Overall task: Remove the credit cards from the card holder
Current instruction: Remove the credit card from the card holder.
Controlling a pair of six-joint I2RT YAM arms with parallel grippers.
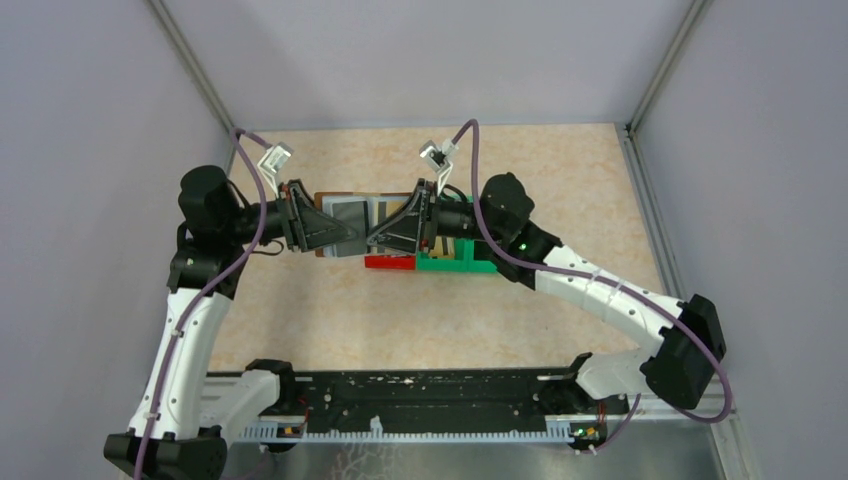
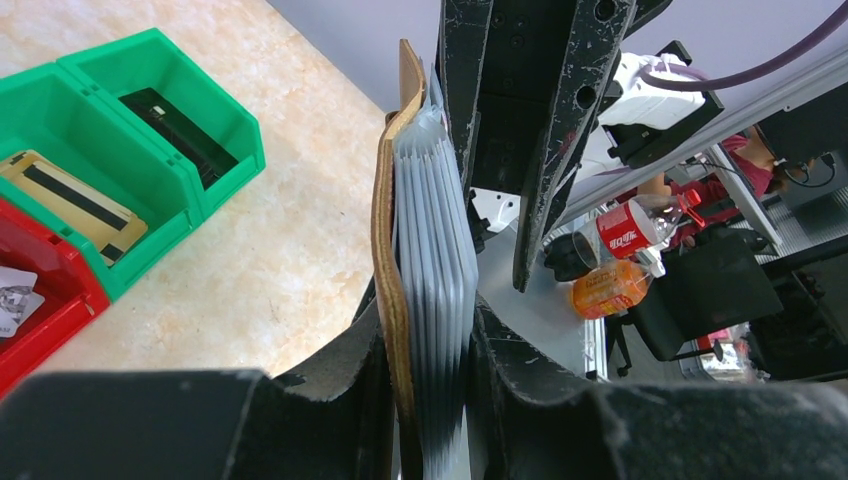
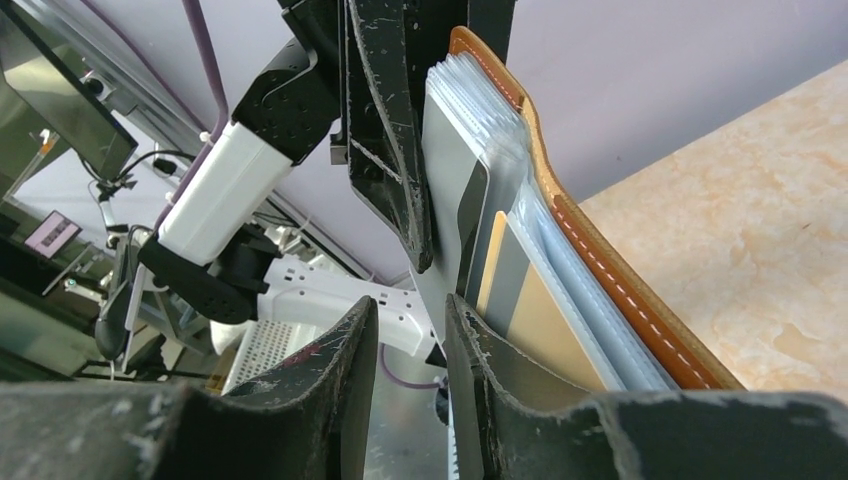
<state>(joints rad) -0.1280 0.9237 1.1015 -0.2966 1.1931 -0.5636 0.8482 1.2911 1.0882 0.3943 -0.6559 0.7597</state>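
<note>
The brown card holder is held flat above the table between both arms. My left gripper is shut on it, the brown cover and pale clear pockets squeezed between its fingers. A gold credit card and a grey one sit in the pockets. My right gripper stands open at the pockets' free edge; the holder lies just outside its right finger and nothing shows in the gap. Another gold card with a dark stripe and a dark card lie in the green bin.
The green bin and a red bin stand on the table right under the grippers. The red bin holds a crumpled whitish scrap. Grey walls close off the back and both sides.
</note>
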